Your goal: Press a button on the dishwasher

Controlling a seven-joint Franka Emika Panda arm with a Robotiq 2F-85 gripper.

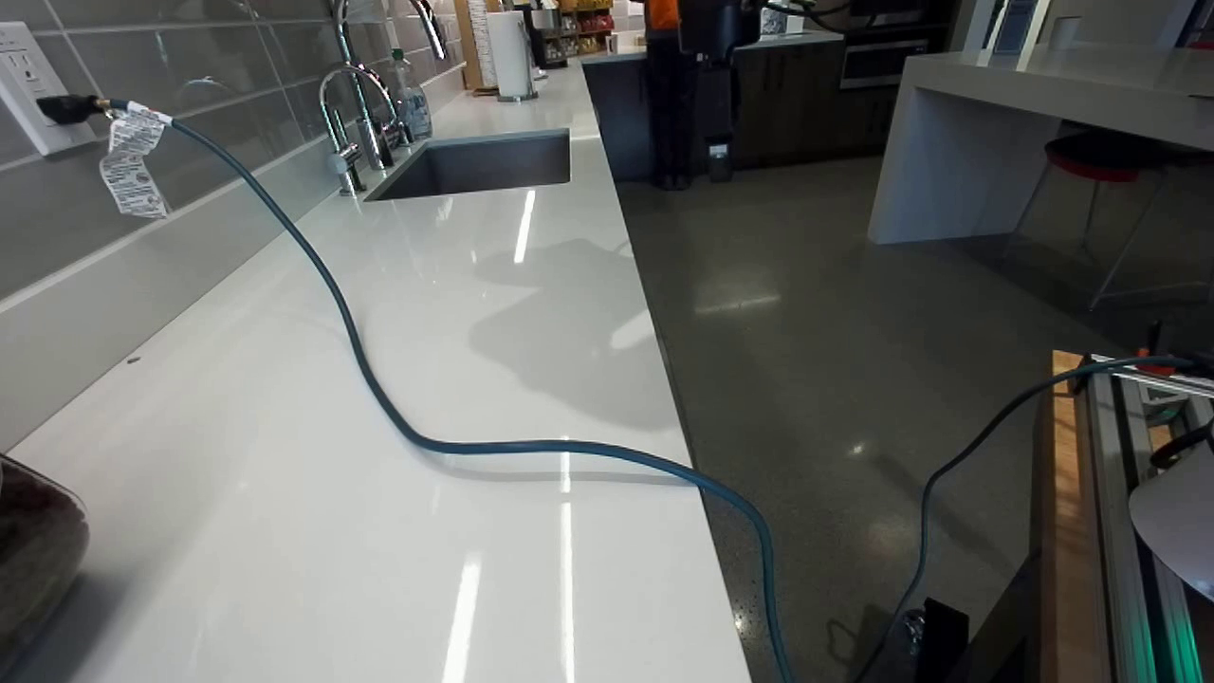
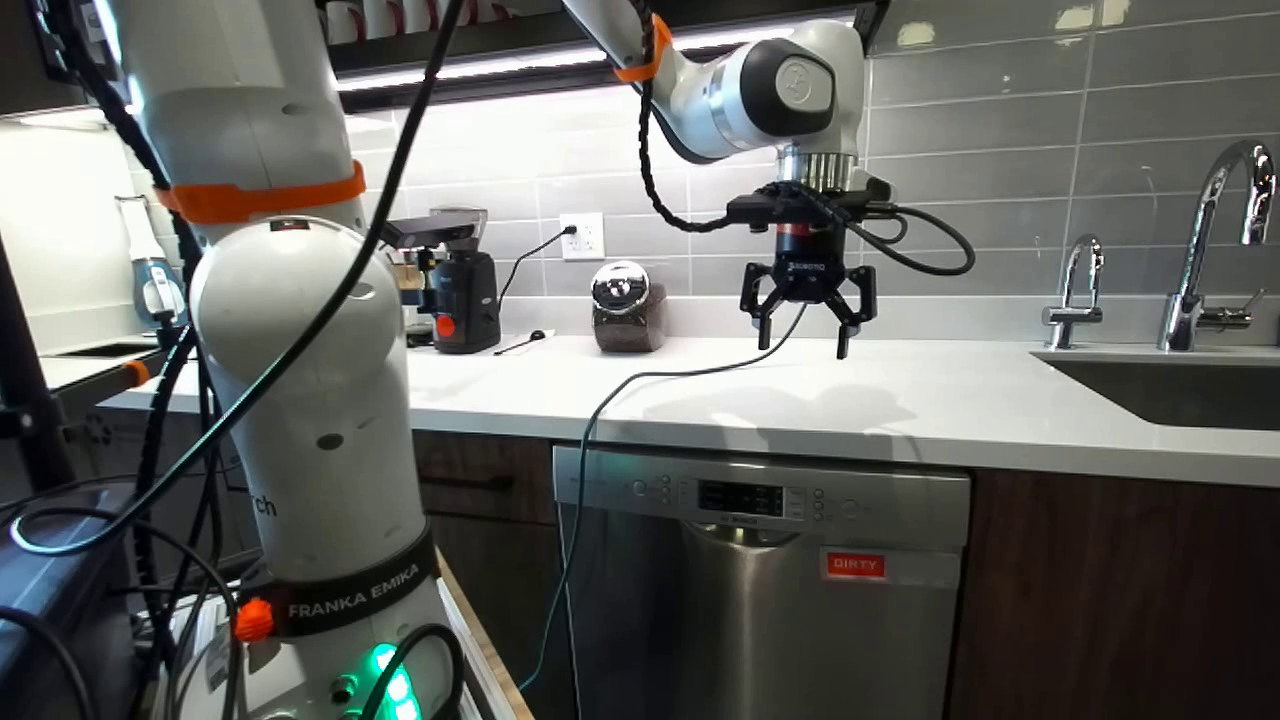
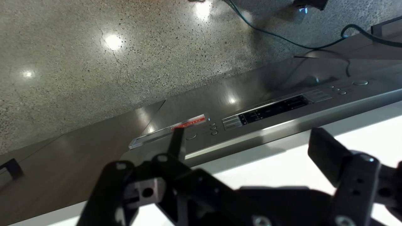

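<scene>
white countertop (image 2: 490, 390); silver dishwasher (image 2: 760, 610), black display (image 2: 740, 498), round buttons (image 3: 214, 132).

Streaky glare on the countertop (image 1: 332, 541), bright spots on the floor (image 3: 75, 81)

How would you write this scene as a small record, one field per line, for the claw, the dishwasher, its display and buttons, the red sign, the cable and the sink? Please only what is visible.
claw: open, nothing held, above the counter
dishwasher: shut, under the counter
display: black, reading not legible
buttons: on the control panel, untouched by the claw
sign: red, says DIRTY
cable: plugged into the wall outlet, lying across the counter and over its edge
sink: set into the counter
</scene>
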